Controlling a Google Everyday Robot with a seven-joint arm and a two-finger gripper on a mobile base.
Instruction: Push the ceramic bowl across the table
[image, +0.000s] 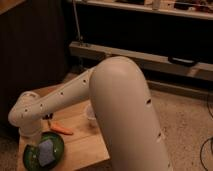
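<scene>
The gripper hangs over the ceramic bowl at the table corner.

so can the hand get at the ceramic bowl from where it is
Probably yes: the hand hangs above the rim of the ceramic bowl on the table, with nothing between them; the carrot lies off to one side.

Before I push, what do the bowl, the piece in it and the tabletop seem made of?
The ceramic bowl: dark green with a sheen, likely glazed ceramic. The square piece inside: matte blue-grey, perhaps sponge or cloth. The table: pale warm brown top, looks like wood. The gripper is above the bowl's rim.
</scene>
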